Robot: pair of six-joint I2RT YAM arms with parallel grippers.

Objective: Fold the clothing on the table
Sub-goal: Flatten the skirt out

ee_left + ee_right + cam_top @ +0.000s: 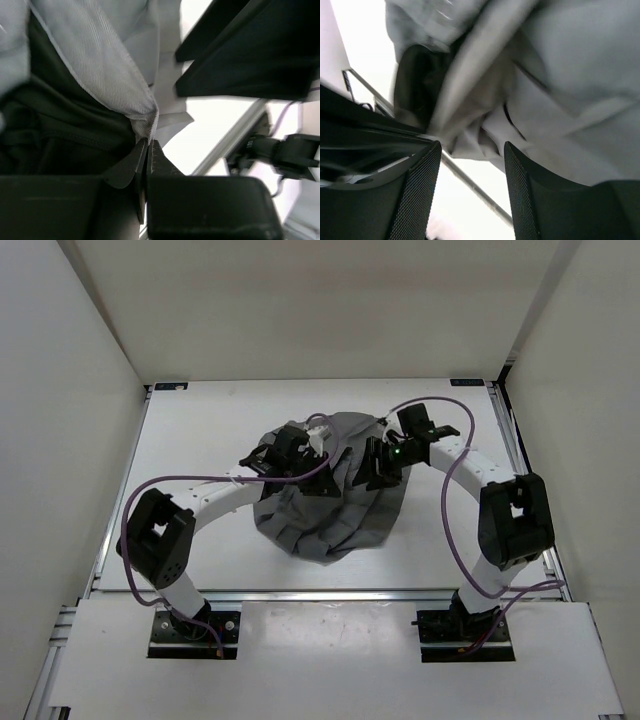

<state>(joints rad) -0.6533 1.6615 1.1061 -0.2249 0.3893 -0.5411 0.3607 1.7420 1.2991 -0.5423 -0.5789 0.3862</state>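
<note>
Grey clothing (340,525) lies crumpled at the middle of the white bench (200,435); left fingers (150,161) pinch a fold of its edge, right fingers (420,195) stand wide apart against the fabric, gripping nothing

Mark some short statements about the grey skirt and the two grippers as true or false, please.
1. The clothing lies crumpled near the middle of the table. True.
2. The left gripper has its fingers wide apart. False: they are closed on a fold of the clothing.
3. The right gripper has its fingers apart. True.
4. Only the left gripper is at the clothing. False: the right gripper is there too.
</note>
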